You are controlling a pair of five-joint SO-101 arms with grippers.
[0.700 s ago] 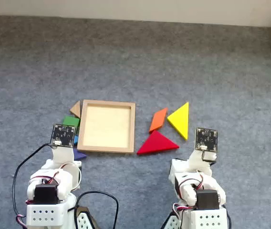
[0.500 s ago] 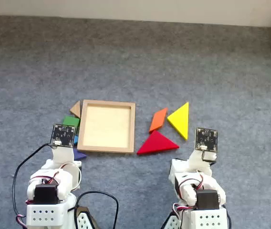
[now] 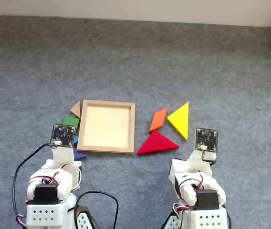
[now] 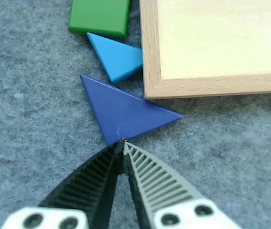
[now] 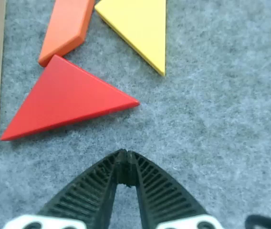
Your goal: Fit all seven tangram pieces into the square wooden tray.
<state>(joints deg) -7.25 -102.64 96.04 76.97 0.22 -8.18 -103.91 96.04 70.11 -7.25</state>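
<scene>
The square wooden tray [image 3: 84, 125] lies on the grey carpet with nothing in it; its corner [image 4: 151, 71] shows in the left wrist view. Beside its left edge lie a tan triangle [image 3: 75, 109], a green piece [image 3: 70, 121] [image 4: 99, 16], a light blue triangle [image 4: 118, 57] and a dark blue triangle [image 4: 121, 111]. To the tray's right lie a red triangle [image 3: 156, 142] [image 5: 64, 98], an orange parallelogram [image 3: 158, 119] [image 5: 67, 27] and a yellow triangle [image 3: 180, 119] [image 5: 139, 26]. My left gripper [image 4: 122, 144] is shut, its tips at the dark blue triangle's corner. My right gripper [image 5: 125, 154] is shut over bare carpet below the red triangle.
Both arm bases stand at the near table edge, left [image 3: 52, 191] and right [image 3: 197, 191]. Grey carpet stretches open beyond the tray and to the far right. A pale wall strip runs along the back.
</scene>
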